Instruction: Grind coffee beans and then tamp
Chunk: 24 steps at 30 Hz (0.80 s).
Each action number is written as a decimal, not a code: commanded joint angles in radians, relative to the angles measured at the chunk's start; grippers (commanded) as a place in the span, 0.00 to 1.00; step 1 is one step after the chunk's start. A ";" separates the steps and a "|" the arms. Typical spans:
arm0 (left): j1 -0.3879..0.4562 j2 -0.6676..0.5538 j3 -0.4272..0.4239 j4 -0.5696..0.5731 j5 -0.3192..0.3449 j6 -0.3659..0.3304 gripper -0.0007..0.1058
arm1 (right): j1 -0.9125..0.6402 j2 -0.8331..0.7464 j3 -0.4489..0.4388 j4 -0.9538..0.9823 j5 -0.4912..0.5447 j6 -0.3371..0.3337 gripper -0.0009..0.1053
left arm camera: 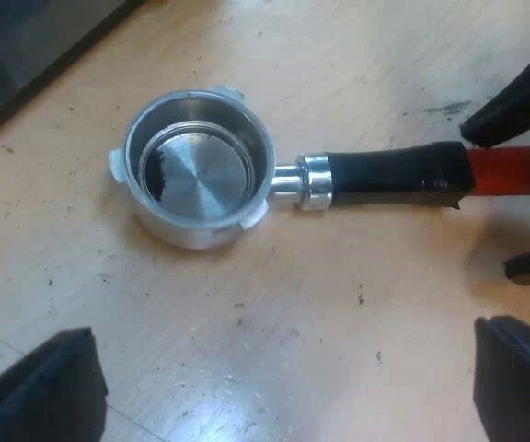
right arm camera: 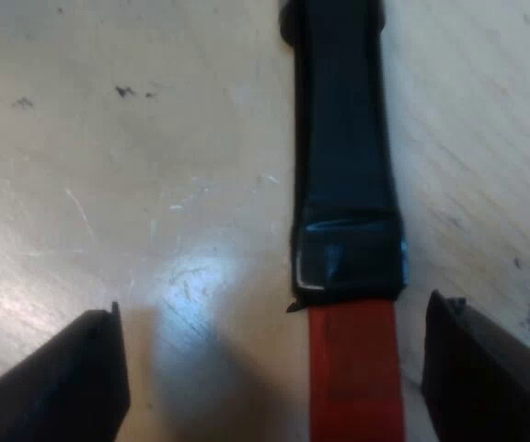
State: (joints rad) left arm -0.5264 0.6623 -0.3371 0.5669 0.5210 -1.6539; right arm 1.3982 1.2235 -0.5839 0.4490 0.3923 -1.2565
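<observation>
The metal holder (left arm camera: 201, 170) lies loose on the wooden table (left arm camera: 357, 304) with its cup mouth up. The basket is bare metal but for a dark smear of grounds at one side, so I judge grinding is not yet done. The right gripper (right arm camera: 279, 359) straddles the holder's handle (right arm camera: 343, 138) where the black meets the red end (right arm camera: 352, 368). Its fingers are wide and clear of the handle on both sides, apparently placed for a grasp. The left gripper (left arm camera: 283, 368) hangs near the holder's cup, spread wide and empty.
</observation>
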 commanded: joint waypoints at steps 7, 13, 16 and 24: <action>-0.005 -0.004 -0.101 0.049 -0.088 0.007 0.76 | 0.003 -0.056 -0.176 0.325 0.095 0.003 0.66; -0.005 -0.004 -0.193 0.119 -0.169 0.007 0.76 | 0.003 -0.124 -0.245 0.352 0.127 -0.005 0.66; -0.005 -0.004 -0.236 0.206 -0.186 0.007 0.76 | 0.003 -0.155 -0.255 0.286 0.146 -0.098 0.66; -0.005 -0.004 -0.298 0.345 -0.378 0.001 0.78 | 0.003 -0.165 -0.234 -0.076 0.143 -0.315 0.66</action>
State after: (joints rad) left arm -0.5264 0.6623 -0.6282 0.9046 0.1670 -1.6457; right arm 1.4001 1.0645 -0.8266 0.4761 0.5272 -1.5250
